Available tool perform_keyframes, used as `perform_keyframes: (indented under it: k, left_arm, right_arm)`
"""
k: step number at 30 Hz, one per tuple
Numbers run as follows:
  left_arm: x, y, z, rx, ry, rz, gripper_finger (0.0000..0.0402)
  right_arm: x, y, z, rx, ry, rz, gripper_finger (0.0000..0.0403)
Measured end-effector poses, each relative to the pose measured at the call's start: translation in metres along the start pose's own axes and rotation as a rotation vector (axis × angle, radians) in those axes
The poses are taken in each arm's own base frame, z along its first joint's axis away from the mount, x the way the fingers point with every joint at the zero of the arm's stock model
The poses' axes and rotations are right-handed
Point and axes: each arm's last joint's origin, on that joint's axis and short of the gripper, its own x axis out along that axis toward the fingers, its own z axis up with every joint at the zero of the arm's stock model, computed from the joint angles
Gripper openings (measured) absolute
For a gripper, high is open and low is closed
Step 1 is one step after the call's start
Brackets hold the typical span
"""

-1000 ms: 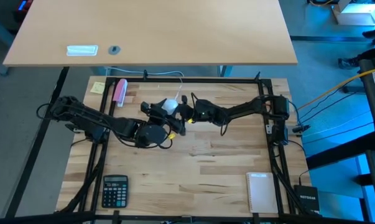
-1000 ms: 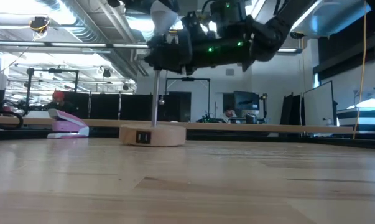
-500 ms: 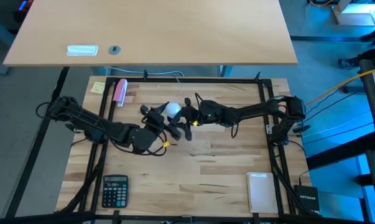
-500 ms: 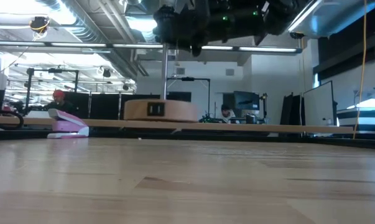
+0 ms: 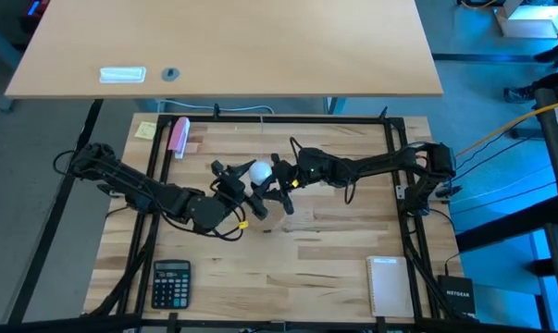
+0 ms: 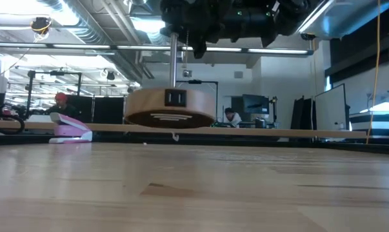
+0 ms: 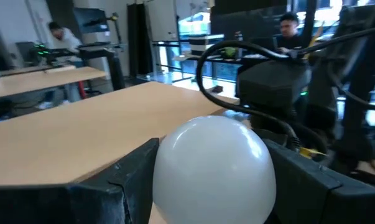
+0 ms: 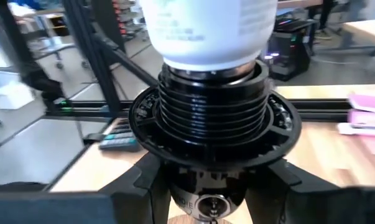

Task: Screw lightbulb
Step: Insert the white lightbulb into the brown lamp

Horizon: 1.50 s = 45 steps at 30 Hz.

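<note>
Your lightbulb (image 5: 259, 170) sits up in the air over the middle of the counter (image 5: 334, 250), its white globe clamped between the two dark fingers (image 7: 128, 180) of the left end effector (image 5: 246, 178), which is partly closed around the globe. In the right wrist view you can see the bulb's lower end seated in the mouth of the black ribbed socket (image 8: 213, 106). The right end effector (image 5: 280, 180) meets it from the other side, its fingers (image 8: 147, 180) narrowed onto the socket's neck just below the wide black collar. From table height you see a thin metal stem (image 6: 173, 61) drop from the grippers to a round wooden base (image 6: 170, 106), which hangs clear of the counter, slightly tilted. Off to the sides you have a pink stapler (image 5: 179, 135), a calculator (image 5: 171, 282) and a notepad (image 5: 390, 285).
</note>
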Motion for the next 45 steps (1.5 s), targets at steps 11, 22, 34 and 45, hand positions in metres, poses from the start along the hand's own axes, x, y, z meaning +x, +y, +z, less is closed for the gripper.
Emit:
perform_keyframes:
  k: [11, 22, 34, 45]
  left_arm:
    - [-0.006, -0.002, 0.005, -0.081, 0.003, -0.124, 0.0239]
    - [-0.005, -0.002, 0.011, -0.134, -0.026, -0.151, 0.0239]
    - [-0.005, -0.005, 0.011, -0.090, -0.024, -0.230, 0.0239]
    - [-0.006, -0.009, 0.012, 0.047, -0.050, -0.417, 0.0239]
  right_arm:
    - [-0.003, 0.011, 0.006, 0.001, 0.010, 0.147, 0.0153]
    - [-0.012, 0.016, 0.020, -0.082, -0.015, 0.142, 0.0153]
    - [-0.012, 0.018, 0.020, -0.091, -0.011, 0.199, 0.0153]
    - [-0.012, 0.021, 0.024, -0.111, 0.005, 0.333, 0.0153]
